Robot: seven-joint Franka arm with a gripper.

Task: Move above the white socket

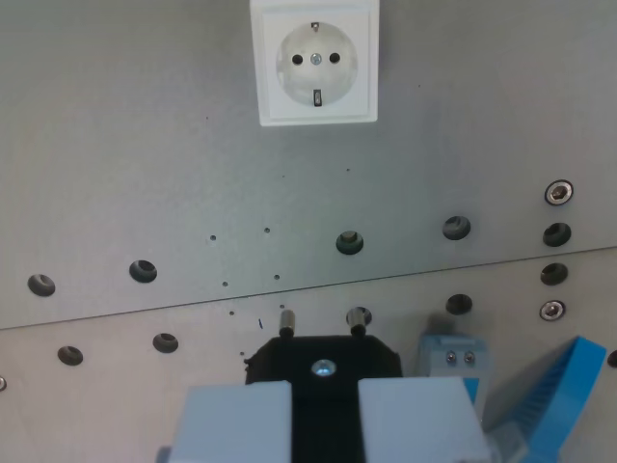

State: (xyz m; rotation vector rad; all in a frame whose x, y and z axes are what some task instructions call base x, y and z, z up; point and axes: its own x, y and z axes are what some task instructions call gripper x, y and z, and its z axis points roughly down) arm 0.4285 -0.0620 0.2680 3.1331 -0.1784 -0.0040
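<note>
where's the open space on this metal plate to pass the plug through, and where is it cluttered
Open: the bare plate on the wrist view's left of the white socket, and the strip between it and the row of bolt holes. Crowded: bottom right, around the gripper, black plug and blue part.

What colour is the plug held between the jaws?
Black, with two metal pins; the plug shows only in the wrist view, at the bottom.

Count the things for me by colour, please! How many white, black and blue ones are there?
White: 1, the socket
Black: 1, the plug held in the hand
Blue: 2, the small block and the ridged piece
Total: 4
</note>
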